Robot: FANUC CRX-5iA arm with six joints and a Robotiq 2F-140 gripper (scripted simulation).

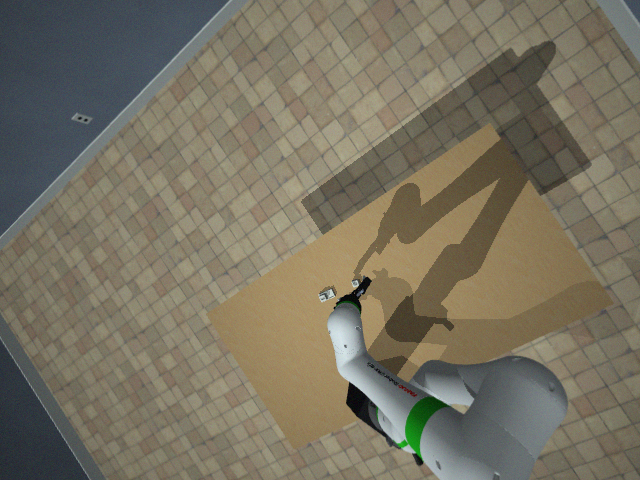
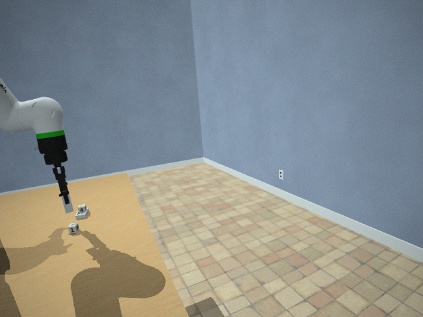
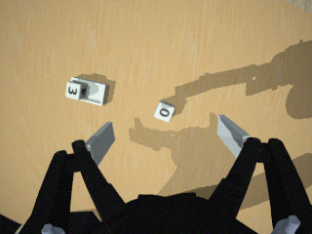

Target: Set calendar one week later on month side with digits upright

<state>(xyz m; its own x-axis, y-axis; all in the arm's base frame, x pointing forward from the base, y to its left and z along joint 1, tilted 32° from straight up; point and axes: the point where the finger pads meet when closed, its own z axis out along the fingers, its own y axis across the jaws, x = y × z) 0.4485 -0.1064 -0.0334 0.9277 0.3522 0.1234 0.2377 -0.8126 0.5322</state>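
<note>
The gripper [image 1: 358,291] [image 2: 67,203] [image 3: 165,128] hangs wide open, empty. To grasp the loose cube [image 1: 355,283] [image 2: 73,228] [image 3: 165,111], mid-frame in the wrist view, square the pads to its sides, probably; the other cube [image 2: 82,208] [image 3: 73,91] sits in the tray [image 1: 330,293] [image 2: 81,214] [image 3: 100,94], upper left.

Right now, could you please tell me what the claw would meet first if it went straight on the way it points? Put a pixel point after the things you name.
Most likely the loose cube [image 1: 355,283] [image 2: 73,228] [image 3: 165,111], which would come between the open claw's [image 1: 354,292] [image 2: 68,206] [image 3: 166,121] fingers; depth is unclear, so it might just miss and reach the table [image 1: 258,330] [image 2: 109,211] [image 3: 141,49].
</note>
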